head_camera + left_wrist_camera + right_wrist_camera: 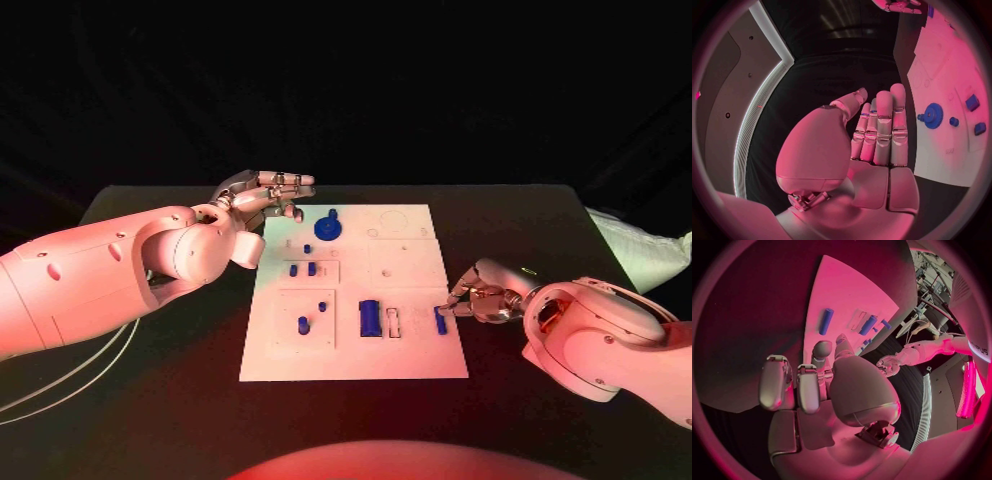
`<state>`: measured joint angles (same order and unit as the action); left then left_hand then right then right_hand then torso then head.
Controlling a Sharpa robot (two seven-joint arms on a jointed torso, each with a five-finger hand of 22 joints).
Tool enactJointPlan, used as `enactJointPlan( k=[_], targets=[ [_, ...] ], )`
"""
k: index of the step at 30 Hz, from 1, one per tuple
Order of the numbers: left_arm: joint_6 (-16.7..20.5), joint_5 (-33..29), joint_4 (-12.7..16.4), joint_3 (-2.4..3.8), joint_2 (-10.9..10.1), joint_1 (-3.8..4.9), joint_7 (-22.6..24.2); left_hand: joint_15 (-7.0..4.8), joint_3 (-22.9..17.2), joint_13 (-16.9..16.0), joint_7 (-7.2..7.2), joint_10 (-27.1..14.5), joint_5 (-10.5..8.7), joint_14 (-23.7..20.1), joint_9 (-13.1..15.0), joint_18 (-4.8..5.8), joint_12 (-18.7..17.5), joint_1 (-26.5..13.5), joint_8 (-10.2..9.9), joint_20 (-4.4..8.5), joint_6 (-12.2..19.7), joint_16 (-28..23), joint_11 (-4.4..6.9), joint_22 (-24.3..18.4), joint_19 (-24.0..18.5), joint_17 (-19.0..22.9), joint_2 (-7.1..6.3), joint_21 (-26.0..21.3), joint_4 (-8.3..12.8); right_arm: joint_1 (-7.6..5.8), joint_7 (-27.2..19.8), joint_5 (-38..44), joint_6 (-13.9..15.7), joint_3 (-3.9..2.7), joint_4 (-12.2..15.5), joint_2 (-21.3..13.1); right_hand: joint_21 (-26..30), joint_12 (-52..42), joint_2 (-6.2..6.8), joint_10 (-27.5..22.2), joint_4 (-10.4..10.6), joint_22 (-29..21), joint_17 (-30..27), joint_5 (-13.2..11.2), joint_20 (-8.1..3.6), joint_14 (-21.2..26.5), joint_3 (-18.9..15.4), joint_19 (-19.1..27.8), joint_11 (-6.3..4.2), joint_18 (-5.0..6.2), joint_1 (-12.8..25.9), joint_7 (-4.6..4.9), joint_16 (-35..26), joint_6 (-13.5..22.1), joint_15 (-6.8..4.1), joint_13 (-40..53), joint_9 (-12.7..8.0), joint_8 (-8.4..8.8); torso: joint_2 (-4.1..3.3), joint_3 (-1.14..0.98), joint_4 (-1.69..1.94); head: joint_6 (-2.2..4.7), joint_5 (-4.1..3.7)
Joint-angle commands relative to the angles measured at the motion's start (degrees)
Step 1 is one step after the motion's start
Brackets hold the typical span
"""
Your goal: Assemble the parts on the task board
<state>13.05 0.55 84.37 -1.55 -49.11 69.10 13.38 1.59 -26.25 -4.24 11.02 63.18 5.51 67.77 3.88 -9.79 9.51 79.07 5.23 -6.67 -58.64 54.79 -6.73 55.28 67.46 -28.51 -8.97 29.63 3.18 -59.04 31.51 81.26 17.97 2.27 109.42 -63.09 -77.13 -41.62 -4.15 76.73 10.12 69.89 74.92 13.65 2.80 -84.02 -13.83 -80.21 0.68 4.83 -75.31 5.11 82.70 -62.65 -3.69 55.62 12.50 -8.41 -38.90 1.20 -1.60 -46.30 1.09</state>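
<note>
The right hand is working at the near right edge of the task board, its fingers bunched just beside a small blue peg lying flat. Whether they are pinching that peg or only touching it I cannot tell; in the right wrist view the thumb and one finger are reaching toward the board while the others are curling in. The step in hand is probably grasping this peg, which lies away from the empty slot, so the next move calls for a fine, careful pinch.

The left hand is hovering released past the board's far left corner, fingers straight, together and holding nothing. Just beyond its fingertips a blue toothed gear is lying on the board, round with a short stub.

Between the two hands a blue cylinder is lying on the board, smooth and rounded, beside a narrow rectangular slot. The board is a flat, matt white plate with shallow outlined recesses, resting on the black surface. The parts look like hard moulded plastic
</note>
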Motion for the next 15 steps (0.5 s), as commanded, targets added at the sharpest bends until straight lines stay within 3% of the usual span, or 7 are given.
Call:
enactJointPlan(
  k=[1, 15],
  targets=[
    [-1.0, 0.2, 0.1, 0.03, 0.1, -0.04, 0.5, -0.03, 0.3, 0.0, -0.01, -0.3, -0.16, -0.4, 0.0, -0.67, 0.2, 0.0, 0.2, -0.43, 0.6, 0.1, -0.07, -0.1, 0.0, 0.1, 0.50, -0.2, -0.1, 0.34, 1.8, 4.6, -2.6, 0.03, -0.5, 0.6, 0.4, 0.3, 0.06, -0.3, 0.3, -0.1, 1.0, -0.2, 0.08, -3.4, 0.0, 0.3, -0.17, -0.34, 0.7, 0.02, -0.3, -0.4, 0.29, -0.1, 0.1, -0.23, 0.00, 0.07, 0.08, 0.06, 0.01],
    [-1.1, 0.2, 0.0, 0.02, 0.0, -0.09, 0.4, -0.03, 0.3, 0.0, -0.01, -0.3, -0.16, -0.4, 0.0, -0.67, 0.2, 0.0, 0.2, -0.43, 0.6, 0.1, -0.07, -0.1, 0.0, 0.1, 0.50, -0.2, -0.1, 1.85, 2.2, 9.2, -5.0, 0.06, -2.6, 3.7, 0.7, 0.4, 0.13, -0.3, 0.1, -0.5, 0.5, -0.1, 0.00, -3.3, 0.0, 0.5, -0.32, -0.25, 0.2, -0.14, -0.6, -0.7, 0.18, -0.1, 0.2, -0.40, 0.00, 0.11, 0.07, -0.15, 0.24]
  ],
)
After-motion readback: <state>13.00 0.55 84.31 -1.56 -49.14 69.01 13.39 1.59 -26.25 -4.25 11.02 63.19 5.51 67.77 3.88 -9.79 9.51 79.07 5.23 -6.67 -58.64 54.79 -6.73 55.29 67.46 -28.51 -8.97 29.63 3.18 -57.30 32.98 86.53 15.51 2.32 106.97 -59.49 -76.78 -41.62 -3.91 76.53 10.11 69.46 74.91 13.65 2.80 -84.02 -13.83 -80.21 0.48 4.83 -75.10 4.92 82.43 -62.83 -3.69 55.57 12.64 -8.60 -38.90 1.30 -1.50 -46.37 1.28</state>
